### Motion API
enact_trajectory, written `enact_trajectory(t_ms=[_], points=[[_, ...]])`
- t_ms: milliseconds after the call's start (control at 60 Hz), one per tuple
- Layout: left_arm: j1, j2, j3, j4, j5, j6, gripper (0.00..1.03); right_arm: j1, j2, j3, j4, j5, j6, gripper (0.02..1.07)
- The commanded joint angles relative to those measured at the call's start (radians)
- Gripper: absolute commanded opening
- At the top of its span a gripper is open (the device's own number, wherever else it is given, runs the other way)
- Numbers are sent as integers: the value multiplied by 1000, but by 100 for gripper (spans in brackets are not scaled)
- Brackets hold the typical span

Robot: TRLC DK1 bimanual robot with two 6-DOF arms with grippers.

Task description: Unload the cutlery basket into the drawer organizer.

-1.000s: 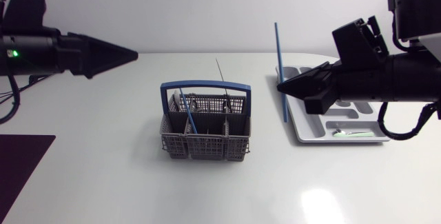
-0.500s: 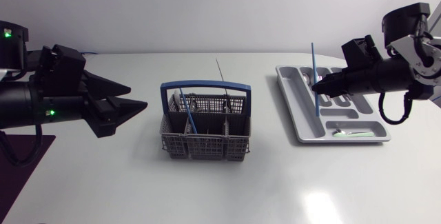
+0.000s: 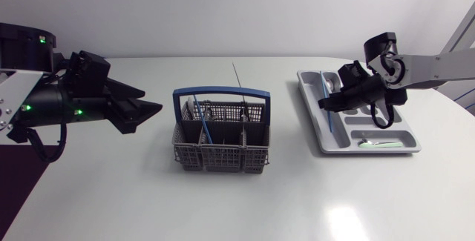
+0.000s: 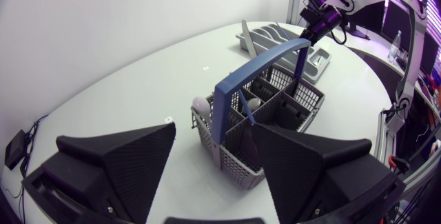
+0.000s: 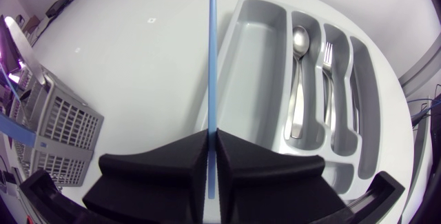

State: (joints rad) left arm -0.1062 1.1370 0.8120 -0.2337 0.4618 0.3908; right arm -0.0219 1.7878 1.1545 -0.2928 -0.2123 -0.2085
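The grey cutlery basket [image 3: 221,139] with a blue handle [image 3: 221,93] stands mid-table, with a blue stick [image 3: 202,124], a thin dark rod [image 3: 237,75] and some metal cutlery in it. My left gripper [image 3: 148,111] is open, a short way left of the basket; in the left wrist view the basket [image 4: 275,110] lies just ahead of the spread fingers [image 4: 117,162]. My right gripper [image 3: 326,101] is shut on a long blue stick [image 5: 212,58], held over the left compartment of the grey drawer organizer [image 3: 349,133]. A spoon [image 5: 298,79] and a fork [image 5: 327,79] lie in the organizer [image 5: 258,58].
A pale green item [image 3: 382,144] lies in the organizer's front compartment. A dark mat [image 3: 18,174] covers the table's left edge. White tabletop stretches in front of the basket and between it and the organizer.
My right arm has carried the blue stick right and down, from beside the organizer to low over its left compartment. My left arm has swung lower and closer to the basket.
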Motion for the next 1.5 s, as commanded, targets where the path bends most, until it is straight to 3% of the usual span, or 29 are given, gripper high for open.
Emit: enact_trajectory(t_ms=[0,183,400,533,583,717,867,1000,1267,1483], points=[[17,55,35,16,0,16,78,-12,58,33,15,16,24,11],[34,158,92,65,1,5,78,-16,99,22,38,53,26,13],[48,250,131,109,5,-4,78,-19,78,-7,55,68,26,54],[69,306,165,117,12,-9,78,-12,16,-42,58,97,23,74],[77,323,179,119,17,-13,78,-6,-19,-62,58,97,18,76],[105,394,227,131,43,-35,78,34,-139,-136,55,91,0,76],[131,514,314,131,80,-64,68,137,-289,-243,50,74,-15,75],[142,638,409,131,130,-99,56,267,-416,-323,41,57,-23,47],[117,830,581,128,206,-161,28,488,-478,-421,72,11,-45,16],[66,925,653,108,236,-159,20,594,-478,-452,110,-9,-45,15]])
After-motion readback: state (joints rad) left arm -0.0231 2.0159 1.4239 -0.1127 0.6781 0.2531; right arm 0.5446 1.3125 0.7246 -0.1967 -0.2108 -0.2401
